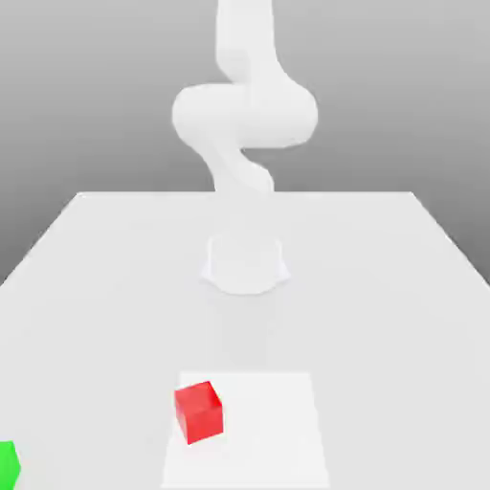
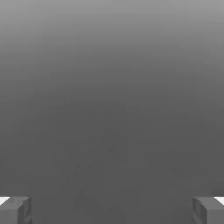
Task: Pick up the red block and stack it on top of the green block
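Note:
The red block [image 1: 198, 412] is a small bright red cube on the white table [image 1: 383, 287], near the front and a little toward the exterior view's left. The green block [image 1: 8, 462] sits at the front left corner of the exterior view, cut off by the picture's edge. In the hand view my gripper [image 2: 112, 211] is open: its two grey fingertips [image 2: 15, 211] stand far apart with nothing between them, against a plain grey background. Neither block lies between the fingers.
The white arm [image 1: 244, 115] rises from its round base [image 1: 245, 263] at the table's middle and leaves the picture upward. A slightly lighter square patch [image 1: 268, 431] marks the table under and beside the red block.

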